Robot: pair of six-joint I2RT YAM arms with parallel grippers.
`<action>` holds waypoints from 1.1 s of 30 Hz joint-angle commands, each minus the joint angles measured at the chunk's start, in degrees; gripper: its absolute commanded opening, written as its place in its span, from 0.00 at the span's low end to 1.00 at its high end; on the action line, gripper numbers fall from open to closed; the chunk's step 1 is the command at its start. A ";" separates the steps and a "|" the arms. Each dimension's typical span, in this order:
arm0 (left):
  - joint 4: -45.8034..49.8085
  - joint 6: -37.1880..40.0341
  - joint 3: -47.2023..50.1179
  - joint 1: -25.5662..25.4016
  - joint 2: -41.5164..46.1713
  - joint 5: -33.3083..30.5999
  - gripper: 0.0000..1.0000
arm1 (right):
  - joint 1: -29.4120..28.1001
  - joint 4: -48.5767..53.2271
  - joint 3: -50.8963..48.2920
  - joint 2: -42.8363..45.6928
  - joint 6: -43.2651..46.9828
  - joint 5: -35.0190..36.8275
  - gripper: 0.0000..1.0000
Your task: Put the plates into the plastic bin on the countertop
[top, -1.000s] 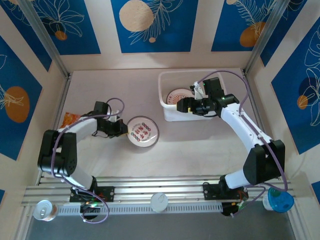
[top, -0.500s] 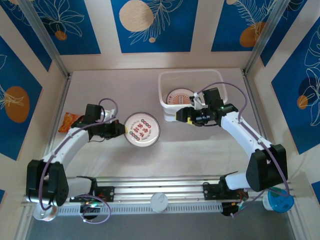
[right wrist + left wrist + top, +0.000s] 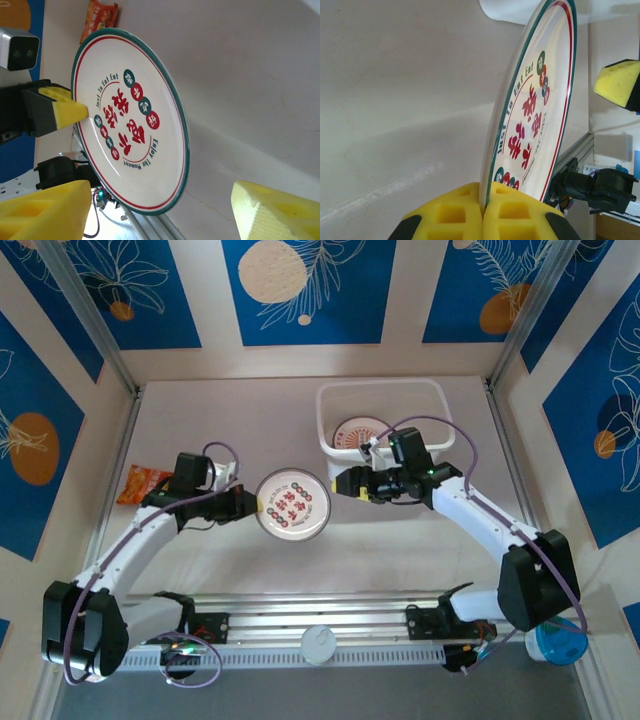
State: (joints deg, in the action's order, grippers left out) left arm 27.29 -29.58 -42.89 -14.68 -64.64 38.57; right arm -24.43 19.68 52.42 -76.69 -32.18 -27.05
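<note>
Centre of the scene: a small round white plate with a dark green rim, a thin red inner ring and a red-and-green printed centre, near the middle of the pale beige bench. It faces upward in the overhead view and appears lifted clear of the surface, with a shadow beneath it. The left end effector is closed on its left rim; the wrist view shows the two yellow pads pinching the plate's edge between them.

Just right of this plate, the right end effector hovers with its jaws spread apart and nothing between them. Its yellow fingertips frame the plate's printed face, without touching it.

Behind the right end effector, toward the far wall, stands the white translucent rectangular plastic bin, upright on the bench. One round white plate with an orange-red printed centre lies inside it, toward the left and near side.

At the far left edge of the bench lies an orange snack packet, well apart from the bin.
</note>
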 commanded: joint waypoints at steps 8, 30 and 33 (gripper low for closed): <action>-4.45 -1.47 -0.96 -2.23 2.39 3.80 0.00 | -2.62 -3.53 -1.20 -3.34 -3.24 0.39 0.60; -1.14 0.67 -4.47 -2.49 3.40 2.71 0.22 | -5.27 -0.86 1.92 -2.12 -3.77 -1.30 0.09; 2.06 3.22 -7.33 -2.37 4.34 1.16 0.45 | -5.41 1.48 3.91 1.27 -3.94 0.33 0.06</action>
State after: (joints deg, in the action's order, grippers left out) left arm 27.55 -28.80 -45.28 -16.45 -62.85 38.94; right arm -29.58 17.89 53.08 -79.35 -35.77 -27.59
